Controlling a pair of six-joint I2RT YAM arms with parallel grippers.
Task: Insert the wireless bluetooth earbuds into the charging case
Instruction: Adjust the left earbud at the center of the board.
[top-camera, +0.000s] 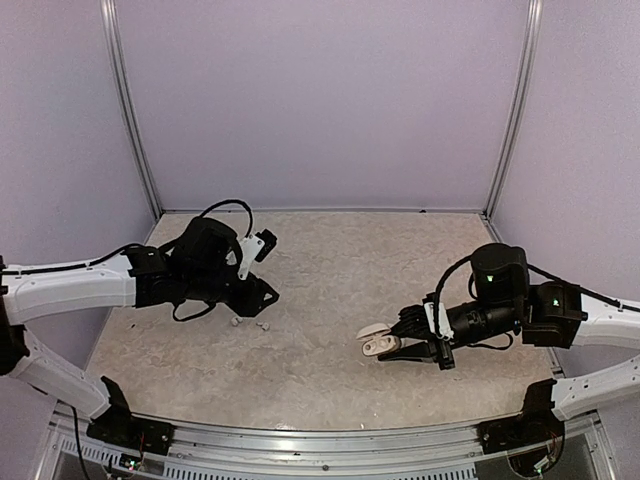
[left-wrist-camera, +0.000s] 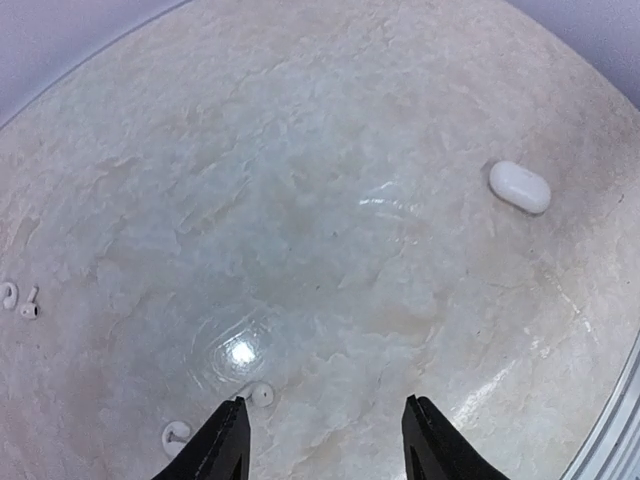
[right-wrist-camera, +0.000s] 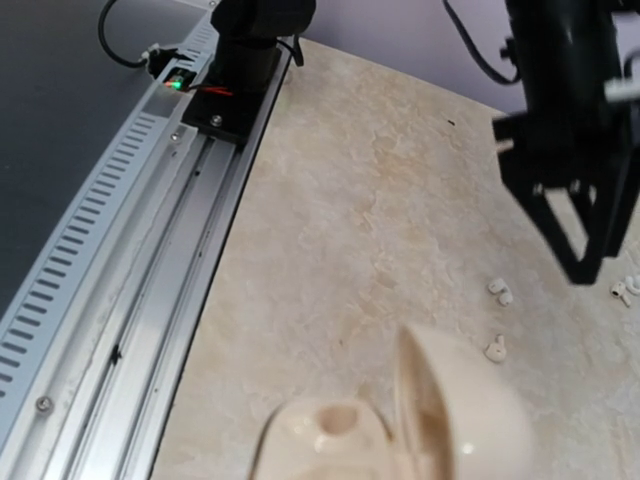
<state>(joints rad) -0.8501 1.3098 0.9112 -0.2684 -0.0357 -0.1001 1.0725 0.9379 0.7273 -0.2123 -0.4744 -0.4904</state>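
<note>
Item: charging case (top-camera: 377, 341), white, two rounded hinged halves, shown open with the lid raised. It is held at the tips of the right gripper (top-camera: 398, 337), whose jaws are closed on it, at the right of the table (top-camera: 340, 260) toward the near edge. In the right wrist view the case (right-wrist-camera: 400, 420) fills the lower edge, and one round hollow is seen in its lower half. Item: wireless bluetooth earbuds, two tiny whitish pieces (top-camera: 237, 323) (top-camera: 264, 326), laid side by side on the table at the left, well apart from the case. Item: left gripper (top-camera: 268, 268), placed just beyond the earbuds, its jaws parted to a middling width with nothing between them. In its own wrist view (left-wrist-camera: 325, 425) one earbud (left-wrist-camera: 262, 394) is seen just ahead of the left-hand fingertip and the other (left-wrist-camera: 175, 437) on that finger's outer side. Other: two further small white pieces (left-wrist-camera: 8, 293) (left-wrist-camera: 30, 308), possibly earbuds too, though too small to be judged; a white oval object (left-wrist-camera: 519, 186), lying apart.
</note>
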